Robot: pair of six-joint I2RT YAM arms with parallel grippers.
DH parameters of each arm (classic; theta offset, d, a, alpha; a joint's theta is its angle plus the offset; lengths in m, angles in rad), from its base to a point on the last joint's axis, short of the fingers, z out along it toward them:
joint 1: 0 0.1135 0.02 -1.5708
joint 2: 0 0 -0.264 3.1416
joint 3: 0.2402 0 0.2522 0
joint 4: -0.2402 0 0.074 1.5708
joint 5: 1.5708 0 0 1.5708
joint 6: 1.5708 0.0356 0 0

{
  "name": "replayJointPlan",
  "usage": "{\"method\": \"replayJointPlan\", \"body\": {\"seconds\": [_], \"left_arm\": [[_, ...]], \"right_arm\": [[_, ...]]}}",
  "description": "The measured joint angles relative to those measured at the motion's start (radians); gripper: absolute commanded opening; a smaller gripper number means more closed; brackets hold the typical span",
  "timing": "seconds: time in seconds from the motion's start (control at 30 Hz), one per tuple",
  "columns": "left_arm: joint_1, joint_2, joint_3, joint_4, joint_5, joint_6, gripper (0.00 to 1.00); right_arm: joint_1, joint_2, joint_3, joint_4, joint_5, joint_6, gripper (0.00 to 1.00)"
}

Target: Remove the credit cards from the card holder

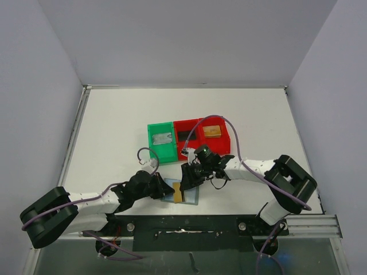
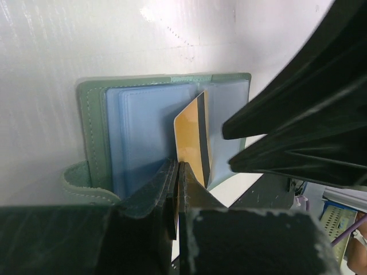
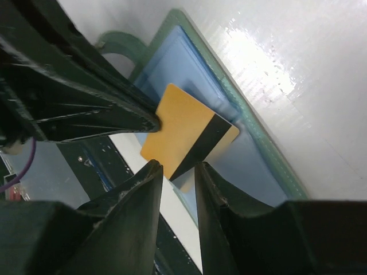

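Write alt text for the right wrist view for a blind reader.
A gold credit card with a dark stripe sticks out of the open card holder; the right gripper hovers open at its corner, the left gripper pinching the card's edge.

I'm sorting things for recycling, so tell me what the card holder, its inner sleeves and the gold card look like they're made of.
The card holder: probably faux leather or soft vinyl, matte grey-green, with a stitched seam along its edge.
The inner sleeves: translucent bluish flexible plastic, glossy, layered.
The gold card: stiff plastic, smooth satin gold with a dark stripe, likely magnetic.
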Motion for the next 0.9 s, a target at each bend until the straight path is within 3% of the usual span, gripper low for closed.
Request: {"method": "replayJointPlan", "body": {"seconds": [0.2,0.53,0.63,0.73,0.9], "left_arm": [[0.0,0.001,0.003,0.0,0.005,0.0,0.08],[0.0,0.028,-0.006,0.075,0.052,-0.029,0.19],[0.0,0.051,-0.019,0.127,0.072,-0.049,0.15],[0.0,0.072,-0.022,0.153,0.085,-0.063,0.01],[0.0,0.044,-0.022,0.132,0.075,-0.08,0.0]], "right_arm": [[0.006,0.087,0.005,-0.002,-0.014,-0.018,0.26],[-0.012,0.094,-0.007,0.015,-0.038,-0.021,0.22],[-0.014,0.095,-0.012,0.023,-0.045,-0.021,0.21],[-0.019,0.095,-0.015,0.027,-0.049,-0.021,0.21],[-0.042,0.087,-0.022,0.024,-0.051,-0.02,0.22]]}}
